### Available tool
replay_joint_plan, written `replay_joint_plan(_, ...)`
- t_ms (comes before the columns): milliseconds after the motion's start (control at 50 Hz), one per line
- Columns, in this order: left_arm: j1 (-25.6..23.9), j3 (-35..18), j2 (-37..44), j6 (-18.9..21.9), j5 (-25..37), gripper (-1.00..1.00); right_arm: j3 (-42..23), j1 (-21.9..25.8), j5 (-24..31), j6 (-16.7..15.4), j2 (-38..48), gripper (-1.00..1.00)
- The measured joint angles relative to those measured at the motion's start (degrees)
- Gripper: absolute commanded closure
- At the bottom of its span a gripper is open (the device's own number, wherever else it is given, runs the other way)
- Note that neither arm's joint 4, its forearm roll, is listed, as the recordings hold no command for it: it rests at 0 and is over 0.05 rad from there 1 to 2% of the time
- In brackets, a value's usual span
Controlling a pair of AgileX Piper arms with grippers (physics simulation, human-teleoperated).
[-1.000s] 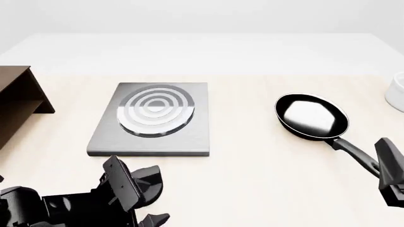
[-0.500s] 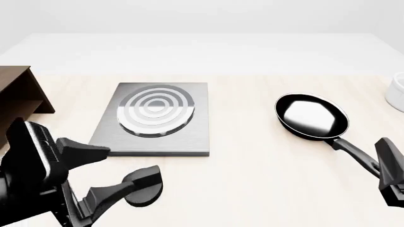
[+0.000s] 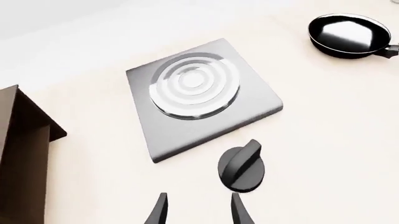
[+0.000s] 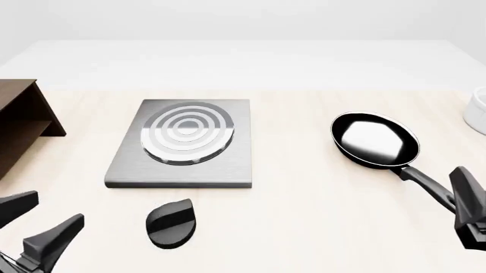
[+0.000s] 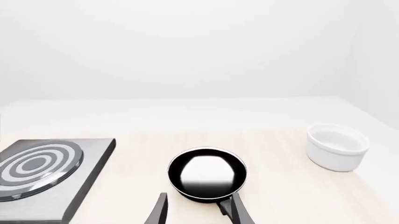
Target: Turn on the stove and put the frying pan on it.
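Note:
The stove is a grey square plate (image 4: 182, 165) with a ring burner (image 4: 188, 133), and it also shows in the left wrist view (image 3: 206, 119). Its black teardrop knob (image 4: 172, 223) (image 3: 242, 165) lies on the table just in front of the plate. My left gripper (image 4: 38, 223) (image 3: 198, 212) is open, low at the front left, and apart from the knob. The glossy black frying pan (image 4: 374, 139) (image 5: 208, 173) rests on the table to the right, its handle (image 4: 427, 185) pointing at my right gripper (image 4: 469, 207). That gripper (image 5: 198, 212) is open with nothing between its fingers.
A brown wooden shelf (image 4: 19, 122) stands at the left edge of the table. A white round bowl (image 5: 337, 147) (image 4: 478, 111) sits at the far right, beyond the pan.
My left gripper has drawn back from over the knob toward the front left corner, leaving the knob fully uncovered. The pan and the right gripper have not moved.

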Motion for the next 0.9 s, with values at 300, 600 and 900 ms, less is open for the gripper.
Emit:
replay_joint_plan(300,12.1,8.8,-5.8,-3.8,-10.2,-1.00,0.0,0.5,-0.9,-1.2,1.7,-1.00)
replay_joint_plan(600,15.9,11.7,-7.1,-11.1,-15.0,-1.00,0.1,0.6,-3.1,-2.4,5.1,-1.00)
replay_joint_plan(900,16.3,12.3,-7.4,-14.6,-14.5,-1.00,0.1,0.7,-4.0,-2.9,6.5,-1.00)
